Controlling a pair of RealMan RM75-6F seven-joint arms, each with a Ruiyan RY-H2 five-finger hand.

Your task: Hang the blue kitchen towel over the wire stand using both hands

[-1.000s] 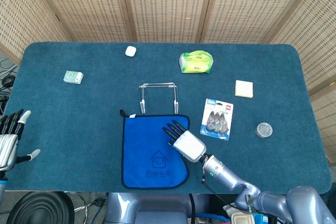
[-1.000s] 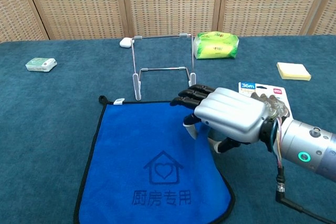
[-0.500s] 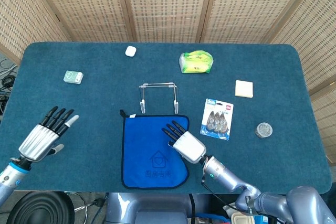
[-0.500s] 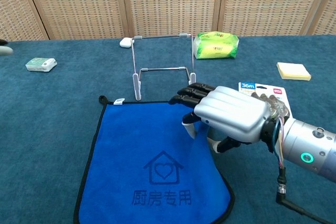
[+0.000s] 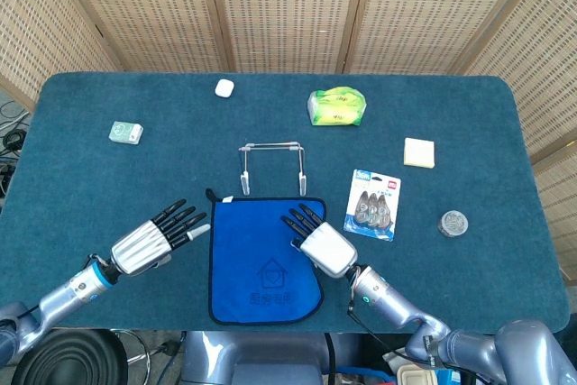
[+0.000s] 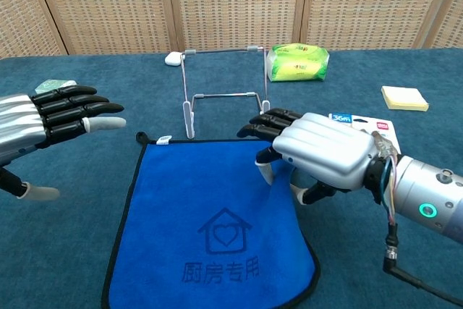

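We see a staged test area, not a real kitchen: table (image 5: 81, 178) with teal carpet-like cover, woven screen panels (image 5: 288, 6) closing off the back, cables (image 5: 11, 137) and a black stool (image 5: 68, 358) at the edges.

On my dark blue table cover (image 5: 469, 123) I see a small white case (image 5: 224, 88) at upper left and a small pale green pack (image 5: 126, 132) further left. A green tissue packet (image 5: 336, 106) sits upper centre, a yellow sticky-note pad (image 5: 419, 152) and a blister pack (image 5: 372, 205) at right, and a round tin (image 5: 453, 223) at far right.
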